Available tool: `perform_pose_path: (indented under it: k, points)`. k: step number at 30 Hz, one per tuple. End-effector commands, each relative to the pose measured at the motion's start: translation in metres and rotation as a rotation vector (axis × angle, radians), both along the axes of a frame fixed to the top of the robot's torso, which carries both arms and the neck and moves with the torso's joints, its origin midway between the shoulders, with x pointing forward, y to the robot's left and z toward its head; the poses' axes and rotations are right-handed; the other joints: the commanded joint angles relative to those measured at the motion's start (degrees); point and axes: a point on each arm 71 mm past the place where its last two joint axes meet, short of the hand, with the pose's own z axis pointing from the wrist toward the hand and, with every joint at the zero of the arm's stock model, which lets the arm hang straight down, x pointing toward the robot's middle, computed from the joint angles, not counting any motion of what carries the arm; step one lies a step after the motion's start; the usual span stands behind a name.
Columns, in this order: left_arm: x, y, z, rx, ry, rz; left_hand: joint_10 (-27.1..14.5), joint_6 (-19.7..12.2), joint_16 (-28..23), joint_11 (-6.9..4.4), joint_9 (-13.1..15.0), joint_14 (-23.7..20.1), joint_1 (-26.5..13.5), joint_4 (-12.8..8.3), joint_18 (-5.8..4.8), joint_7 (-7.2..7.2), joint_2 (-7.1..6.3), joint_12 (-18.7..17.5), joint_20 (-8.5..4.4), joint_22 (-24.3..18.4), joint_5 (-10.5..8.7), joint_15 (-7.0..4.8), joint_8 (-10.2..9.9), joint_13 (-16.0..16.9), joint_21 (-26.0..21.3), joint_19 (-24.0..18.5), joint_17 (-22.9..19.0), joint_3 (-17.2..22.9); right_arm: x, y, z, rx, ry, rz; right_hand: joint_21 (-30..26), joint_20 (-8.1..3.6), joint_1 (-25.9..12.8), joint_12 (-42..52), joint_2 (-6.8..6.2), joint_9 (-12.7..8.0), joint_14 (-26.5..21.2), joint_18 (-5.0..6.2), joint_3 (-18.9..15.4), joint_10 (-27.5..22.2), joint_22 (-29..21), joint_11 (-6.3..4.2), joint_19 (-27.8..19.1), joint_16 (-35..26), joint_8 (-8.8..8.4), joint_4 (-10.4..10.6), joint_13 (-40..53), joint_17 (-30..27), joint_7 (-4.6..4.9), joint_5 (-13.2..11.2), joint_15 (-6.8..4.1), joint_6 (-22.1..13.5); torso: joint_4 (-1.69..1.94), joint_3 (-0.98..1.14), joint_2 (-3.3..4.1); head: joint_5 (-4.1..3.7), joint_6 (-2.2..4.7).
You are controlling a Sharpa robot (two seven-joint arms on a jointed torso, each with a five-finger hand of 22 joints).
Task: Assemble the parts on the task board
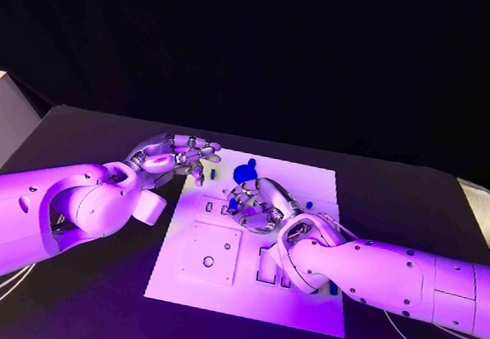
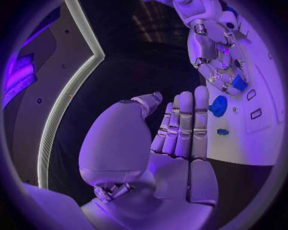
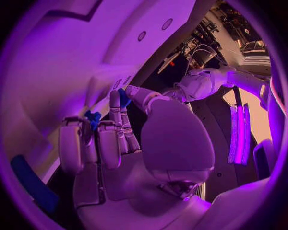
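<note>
Right hand (image 1: 260, 206) pinching a small blue part (image 2: 239, 82) over the task board (image 1: 301, 308)
Left hand (image 1: 178, 159) empty, fingers straight — the part looks light, rigid, slippery; best held at its sides.

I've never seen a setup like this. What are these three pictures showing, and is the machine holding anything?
It is a robot with two white arms ending in silver hands, working at a black table. One picture looks down from its head; the two round ones come from cameras at its wrists, behind each hand. On the table lies a white task board with slots and small blue parts; a larger blue part sits near its far edge. The right hand is over the board, fingers curled around a small blue part. The left hand waits at the board's edge, open and holding nothing.
</note>
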Motion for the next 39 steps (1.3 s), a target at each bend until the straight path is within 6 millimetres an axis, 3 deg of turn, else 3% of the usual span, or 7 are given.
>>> perform_pose_path:
  k: [1, 6, 10, 19, 22, 27, 39]
  points:
    - [-0.0009, -0.0024, 0.0004, -0.008, -0.003, -0.021, -0.3, -0.3, 0.2, -0.01, 0.1, -0.1, -0.1, -0.3, 0.94, 0.43, 0.67, 0.3, -0.04, 0.1, 0.21, -0.23, 0.2, 0.1, 0.4, -0.2, 0.0, 0.1, -0.0011, 0.0015, -0.0009, -0.009, 0.004, 0.02, -0.3, 0.57, -0.4, -0.4, -0.09, 0.0, 4.2, 1.18, 0.2, 0.5, 7.3, -0.03, 1.8, -0.3, 0.14, -0.2, 0.0, 8.1, 0.4, -0.2, 0.38, -0.1, -0.01, -0.01, 0.01, 0.02, -0.06]
    - [-0.0009, -0.0022, 0.0003, -0.008, -0.002, -0.021, -0.3, -0.3, 0.2, -0.01, 0.1, -0.1, -0.1, -0.3, 0.94, 0.43, 0.67, 0.3, -0.04, 0.1, 0.21, -0.23, 0.2, 0.1, 0.4, -0.2, 0.0, 0.1, -0.0014, 0.0011, -0.0005, -0.021, -0.007, 0.018, -0.3, 0.58, -0.4, -0.6, -0.12, 0.0, 4.1, 1.19, 0.2, 0.7, 7.3, -0.02, 1.8, -0.4, 0.14, -0.2, -0.2, 7.9, 0.41, -0.2, 0.38, -0.1, 0.0, -0.02, -0.04, 0.05, -0.11]
    - [-0.0009, -0.0019, 0.0002, -0.007, -0.002, -0.02, -0.3, -0.3, 0.2, -0.01, 0.1, -0.1, -0.1, -0.3, 0.94, 0.43, 0.67, 0.3, -0.04, 0.1, 0.21, -0.23, 0.2, 0.1, 0.4, -0.2, 0.0, 0.1, -0.002, 0.001, 0.0003, -0.031, -0.024, 0.016, -0.3, 0.22, -0.1, 1.9, -0.35, -0.3, 4.2, 1.19, -0.8, 4.1, 7.3, -0.72, 1.9, -0.3, -0.01, -0.8, 1.4, 8.1, 0.0, -0.4, -0.15, -0.2, 0.03, -0.02, -0.01, 0.04, -0.11]
    - [-0.001, -0.0019, 0.0001, -0.008, -0.001, -0.021, -0.3, -0.3, 0.2, -0.01, 0.1, -0.1, -0.1, -0.3, 0.94, 0.43, 0.67, 0.3, -0.04, 0.1, 0.21, -0.23, 0.2, 0.1, 0.4, -0.2, 0.0, 0.1, -0.0031, 0.002, 0.0017, -0.059, -0.055, 0.014, 0.0, -0.48, -0.2, 20.5, 0.17, -1.6, 4.3, 1.03, -2.2, -1.2, 8.0, -1.4, 2.3, -0.4, -0.09, -1.3, 16.6, 8.3, -0.65, -0.3, -0.79, -0.4, 0.05, -0.03, -0.02, 0.05, -0.23]
    - [-0.001, -0.0018, 0.0, -0.007, -0.001, -0.021, -0.3, -0.3, 0.2, -0.01, 0.1, -0.1, -0.1, -0.3, 0.94, 0.43, 0.67, 0.3, -0.04, 0.1, 0.21, -0.23, 0.2, 0.1, 0.4, -0.2, 0.0, 0.1, -0.003, 0.002, 0.0013, -0.072, -0.056, 0.012, 0.5, -0.45, -0.1, 30.8, 0.25, -1.8, 4.5, 0.89, -2.3, 2.3, 8.4, -1.45, 2.6, 0.0, 0.01, -1.4, 25.2, 8.8, -0.69, -0.3, -0.83, -0.6, 0.01, -0.03, -0.05, 0.09, -0.25]
    - [-0.0009, -0.0021, -0.0002, -0.008, 0.0, -0.023, -0.3, -0.3, 0.2, -0.01, 0.1, -0.1, -0.1, -0.3, 0.94, 0.43, 0.67, 0.3, -0.04, 0.1, 0.21, -0.23, 0.2, 0.1, 0.4, -0.2, 0.0, 0.1, -0.0025, 0.0025, 0.0, -0.095, -0.048, 0.01, 1.2, -0.45, -0.2, 39.8, 0.32, -2.1, 4.6, 0.75, -2.3, 5.6, 9.0, -1.34, 2.8, 0.4, -0.01, -1.5, 32.8, 9.3, -0.62, -0.3, -0.72, -0.9, -0.03, -0.06, -0.02, 0.06, -0.27]
    - [-0.001, -0.003, -0.0011, -0.008, 0.002, -0.025, -0.3, -0.3, 0.2, -0.01, 0.1, -0.1, -0.1, -0.3, 0.94, 0.43, 0.67, 0.3, -0.04, 0.1, 0.21, -0.23, 0.2, 0.1, 0.4, -0.2, 0.0, 0.1, 0.0005, 0.005, -0.0057, -0.122, -0.025, 0.011, 1.3, -0.45, -0.2, 40.2, 0.37, -2.2, 4.7, 0.72, -2.3, 5.6, 9.1, -1.34, 2.9, 0.5, 0.03, -1.5, 33.1, 9.5, -0.63, -0.4, -0.71, -0.9, 0.06, -0.02, -0.02, 0.04, -0.51]
